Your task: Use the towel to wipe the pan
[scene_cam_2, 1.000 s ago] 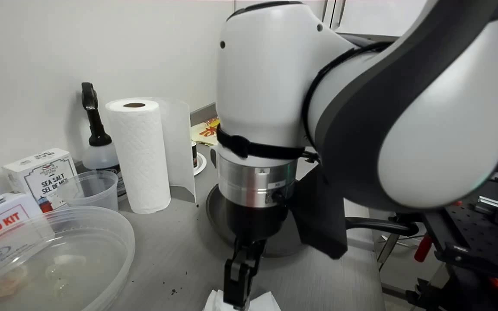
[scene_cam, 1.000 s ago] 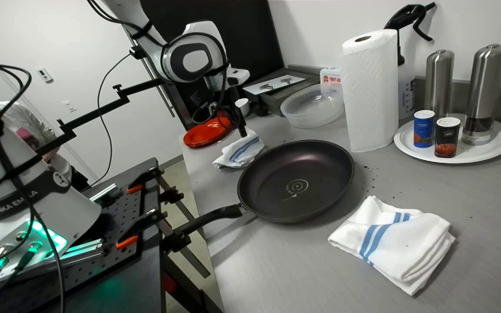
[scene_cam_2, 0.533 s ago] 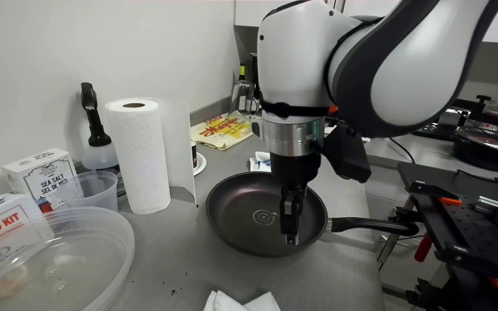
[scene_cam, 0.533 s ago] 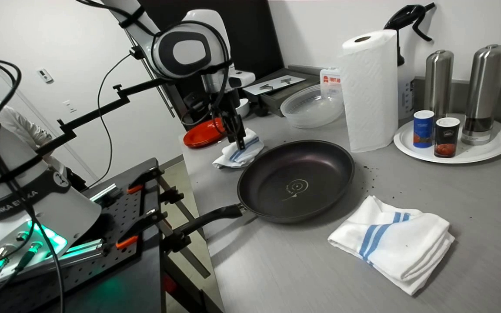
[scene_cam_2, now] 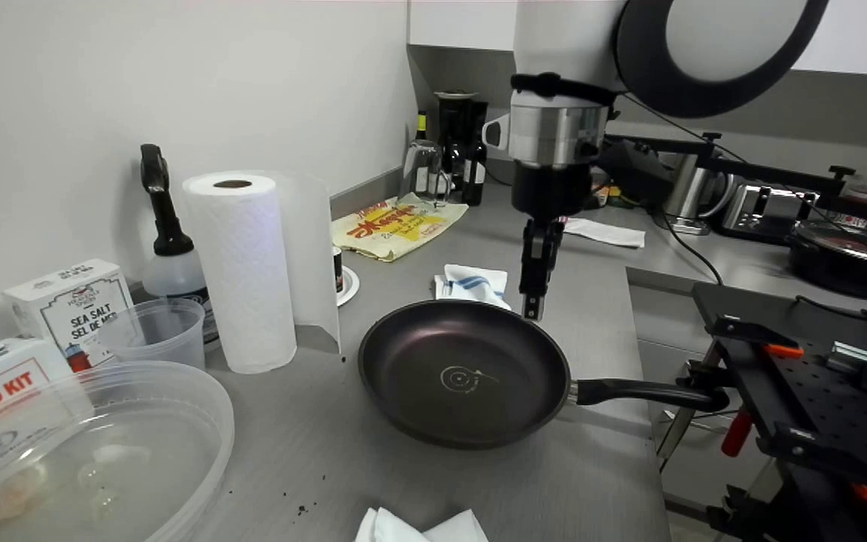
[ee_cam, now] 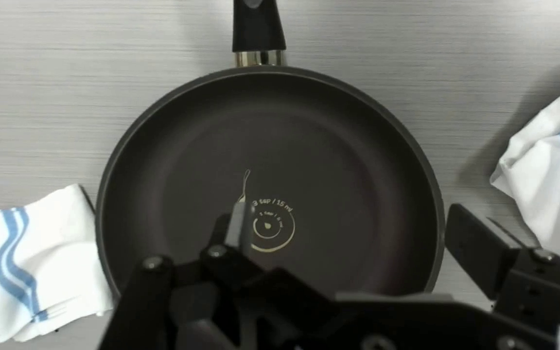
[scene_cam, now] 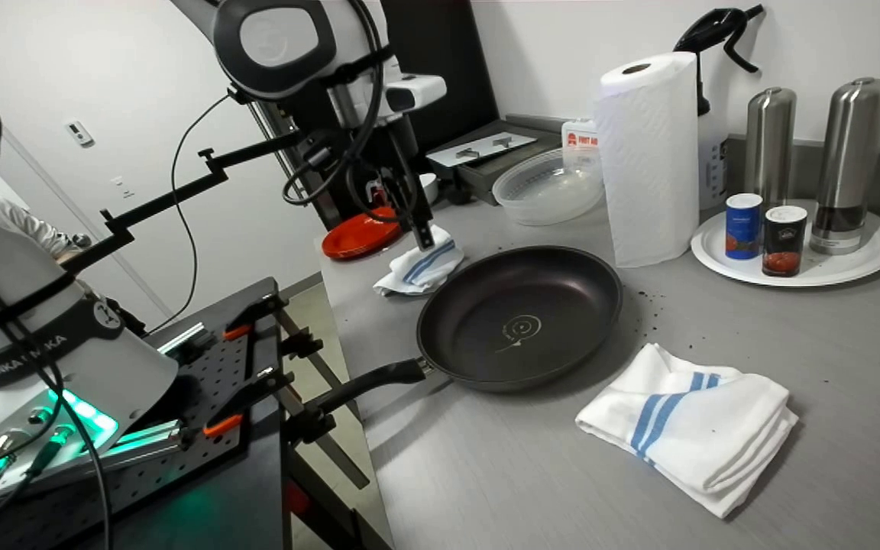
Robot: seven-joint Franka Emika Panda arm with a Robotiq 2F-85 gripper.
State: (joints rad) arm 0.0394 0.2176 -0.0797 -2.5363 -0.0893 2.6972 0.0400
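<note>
A black frying pan point(scene_cam: 562, 336) with a black handle lies on the grey counter; it shows in both exterior views point(scene_cam_2: 433, 406) and in the wrist view point(ee_cam: 280, 150). A folded white towel with blue stripes point(scene_cam: 715, 428) lies on one side of it, at left in the wrist view point(ee_cam: 51, 262). A second such towel point(scene_cam: 428, 267) lies on the opposite side, at right in the wrist view point(ee_cam: 547, 165). My gripper point(ee_cam: 350, 218) hangs above the pan, pointing down, with its fingers wide apart and nothing between them. It also shows in both exterior views point(scene_cam: 423, 233) point(scene_cam_2: 533, 301).
A paper towel roll point(scene_cam: 650, 160) and a clear plastic bowl point(scene_cam: 551, 202) stand near the wall. A white plate point(scene_cam: 868, 263) bears shakers and tall grinders. Red plates point(scene_cam: 356, 235) lie by the counter's end. The pan handle point(scene_cam: 375, 380) sticks out toward the robot base.
The gripper has moved up and away from over the towel by the red plates to above the pan. The arm is higher. The pan and both towels have not moved.
</note>
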